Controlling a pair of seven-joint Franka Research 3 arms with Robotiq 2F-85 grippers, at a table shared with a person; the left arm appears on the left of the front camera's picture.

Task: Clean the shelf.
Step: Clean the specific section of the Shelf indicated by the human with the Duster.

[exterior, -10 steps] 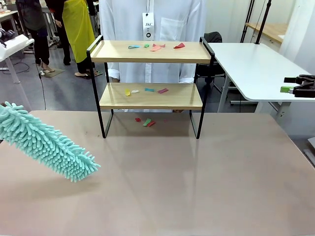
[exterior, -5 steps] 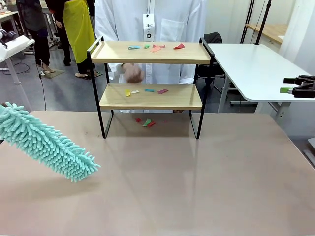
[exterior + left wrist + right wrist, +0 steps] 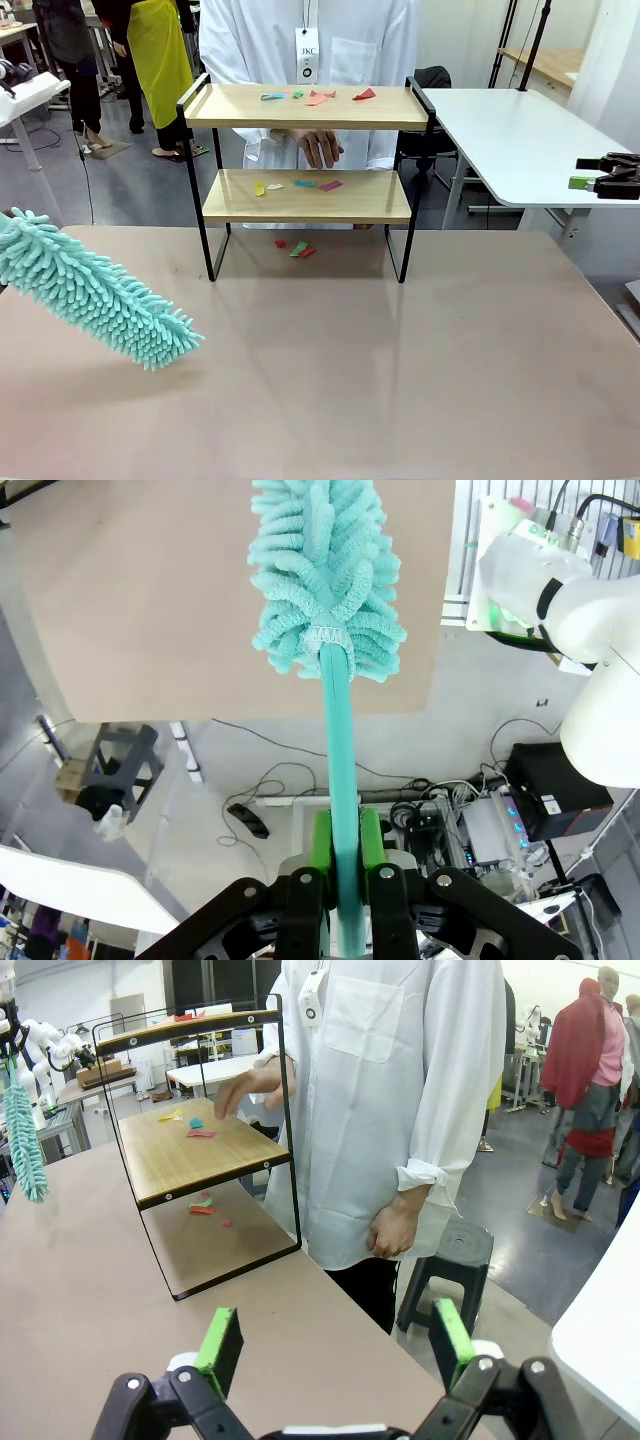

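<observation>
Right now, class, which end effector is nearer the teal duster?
Left: left end effector grips the duster by its handle; right end effector is open, far across the table.

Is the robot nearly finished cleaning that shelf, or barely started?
Barely started. Done: the left gripper is shut on the handle of the teal duster. In hand: the duster hangs over the table, left of the shelf, apart from it. Left: coloured scraps lie on the top board, the lower board and the table underneath. The right gripper is open.
</observation>
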